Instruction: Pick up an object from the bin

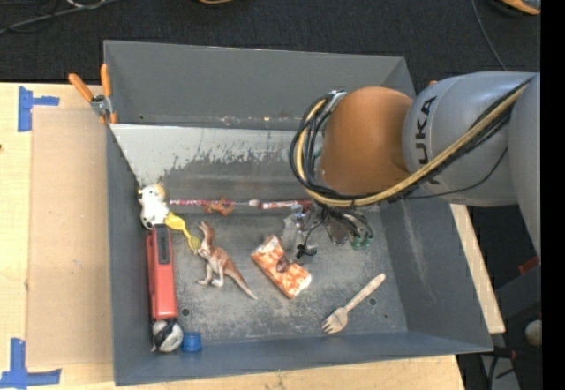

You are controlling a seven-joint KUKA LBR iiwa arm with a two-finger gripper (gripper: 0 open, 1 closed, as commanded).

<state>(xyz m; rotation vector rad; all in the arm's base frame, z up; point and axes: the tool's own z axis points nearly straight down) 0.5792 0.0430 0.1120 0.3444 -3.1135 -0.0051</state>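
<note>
End effector (307,238) hangs nr centre of bin (265,319); open or closed, can't tell; orange packet (282,267) lies just below-left of it, long axis diagonal, upper-left to lower-right; prob needs a short shift that way.

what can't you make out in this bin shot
Camera view:
- gripper: mostly hidden under the orange cover.
- stick: right end hidden behind the gripper.
- green bit by the gripper: too small to name.
- black-and-white thing, front-left corner: too small to name.
</note>
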